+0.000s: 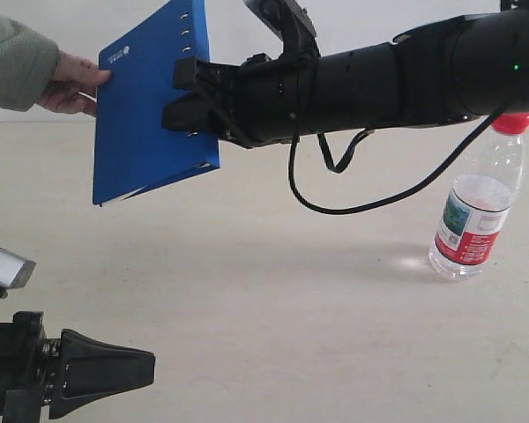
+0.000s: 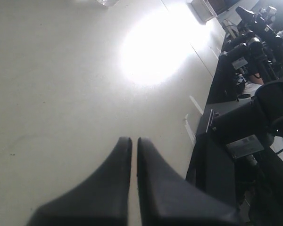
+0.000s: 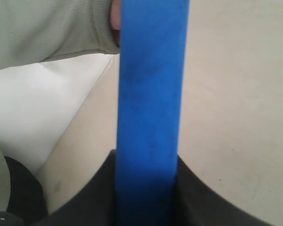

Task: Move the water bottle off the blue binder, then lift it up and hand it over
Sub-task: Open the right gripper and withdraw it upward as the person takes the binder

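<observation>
The blue binder (image 1: 145,106) hangs upright in the air at the upper left, its ring-slot edge clamped by my right gripper (image 1: 187,101), which reaches across from the right. A person's hand (image 1: 70,84) in a grey-green sleeve holds the binder's far edge. In the right wrist view the binder's blue spine (image 3: 151,94) fills the gap between the black fingers (image 3: 203,197). The water bottle (image 1: 478,204) stands upright on the table at the right, red cap on. My left gripper (image 1: 145,368) rests low at the lower left, shut and empty; its fingers (image 2: 108,188) nearly touch.
The pale table (image 1: 273,308) stretches under both arms. A black cable (image 1: 353,203) sags from the right arm above the table. In the left wrist view, dark equipment (image 2: 245,141) lines the table's edge and a bright glare spot (image 2: 153,47) lies on the surface.
</observation>
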Available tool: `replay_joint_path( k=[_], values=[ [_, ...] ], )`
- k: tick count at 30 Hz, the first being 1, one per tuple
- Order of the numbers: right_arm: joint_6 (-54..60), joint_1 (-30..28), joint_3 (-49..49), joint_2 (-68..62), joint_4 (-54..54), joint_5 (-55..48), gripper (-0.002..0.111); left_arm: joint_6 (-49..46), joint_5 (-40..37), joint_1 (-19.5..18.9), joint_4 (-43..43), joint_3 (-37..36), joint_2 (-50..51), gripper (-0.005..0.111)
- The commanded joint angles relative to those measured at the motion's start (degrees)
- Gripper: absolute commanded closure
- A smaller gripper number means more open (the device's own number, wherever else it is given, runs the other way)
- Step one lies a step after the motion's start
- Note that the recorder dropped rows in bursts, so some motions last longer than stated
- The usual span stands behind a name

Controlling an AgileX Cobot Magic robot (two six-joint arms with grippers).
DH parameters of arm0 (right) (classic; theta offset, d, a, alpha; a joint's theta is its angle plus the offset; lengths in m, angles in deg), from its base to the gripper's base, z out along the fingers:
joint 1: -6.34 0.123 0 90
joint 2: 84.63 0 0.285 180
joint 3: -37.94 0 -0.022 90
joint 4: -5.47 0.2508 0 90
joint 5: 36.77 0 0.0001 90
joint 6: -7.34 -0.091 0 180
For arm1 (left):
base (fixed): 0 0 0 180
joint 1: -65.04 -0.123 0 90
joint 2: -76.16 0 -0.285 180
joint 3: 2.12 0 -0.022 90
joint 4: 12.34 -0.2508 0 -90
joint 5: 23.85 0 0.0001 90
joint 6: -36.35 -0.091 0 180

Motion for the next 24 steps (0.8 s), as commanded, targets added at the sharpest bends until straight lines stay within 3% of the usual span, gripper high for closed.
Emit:
replay_joint_path(
  k=[1,14,19,24],
  values=[
    [1.1,0.1,-0.9,0.7,0.8,-3.0,0.109,-0.5,-0.5,-0.1,-0.5,-0.5,-0.5,0.102],
    [2.4,0.1,-0.9,0.7,0.8,-3.1,0.109,-0.5,-0.5,-0.1,-2.7,-0.6,-0.5,0.102],
    [2.5,0.1,-0.9,0.7,0.8,-2.9,0.109,-0.5,-0.5,-0.3,0.3,-0.4,-2.0,0.102],
    [3.1,0.1,-0.9,0.7,0.8,-2.9,0.109,4.2,8.2,-0.7,0.3,0.1,-9.9,0.102]
  ],
)
